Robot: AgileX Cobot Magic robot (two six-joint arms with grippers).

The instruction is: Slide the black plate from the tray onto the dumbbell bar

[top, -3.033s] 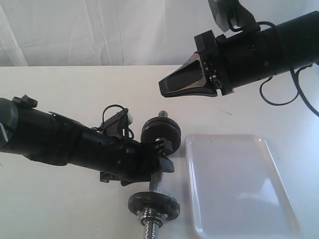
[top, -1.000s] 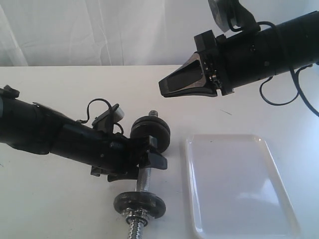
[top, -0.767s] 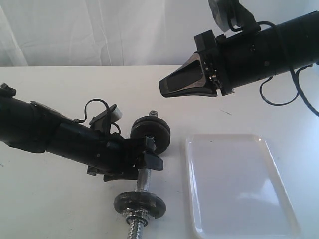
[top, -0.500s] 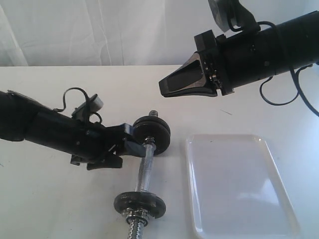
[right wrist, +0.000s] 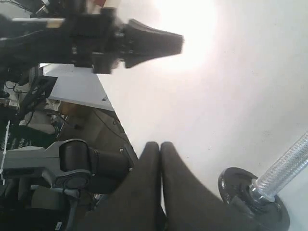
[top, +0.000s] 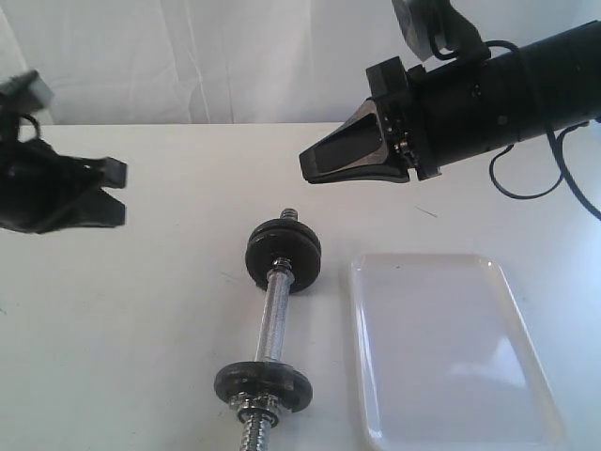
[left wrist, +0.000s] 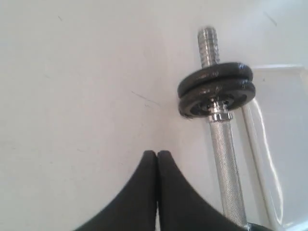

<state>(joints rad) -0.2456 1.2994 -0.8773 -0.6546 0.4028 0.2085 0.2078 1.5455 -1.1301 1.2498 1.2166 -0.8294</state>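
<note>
**Tray bare, plate on the bar, both pincers clenched on nothing**

Exterior view: The dumbbell bar (top: 272,315) lies on the white table (top: 160,319) just beside the tray (top: 441,348), on which no disc shows. Black weights sit at both ends of the bar. The left gripper (top: 120,193) hangs at the frame's left edge, well apart from the bar, and its jaws are hard to read from here. The right gripper (top: 308,164) hovers over the table beyond the tray, pinched closed and empty.

Left wrist view: The left pincer's fingers (left wrist: 144,192) press tip to tip with nothing between them. Ahead, two discs sit face to face on the bar below its threaded end. The one nearer the thread is probably the black plate (left wrist: 214,72), so the transfer looks done.

Right wrist view: This pincer's fingers (right wrist: 183,197) also meet with nothing held. A lower disc (right wrist: 250,197) and the knurled rod show beside them.

By the look of things, only a clean exit is left. The arms should lift away rather than sweep sideways, and keep the closed fingers off the rod, which could roll. The plate should also be checked to sit flush against its neighbour.
</note>
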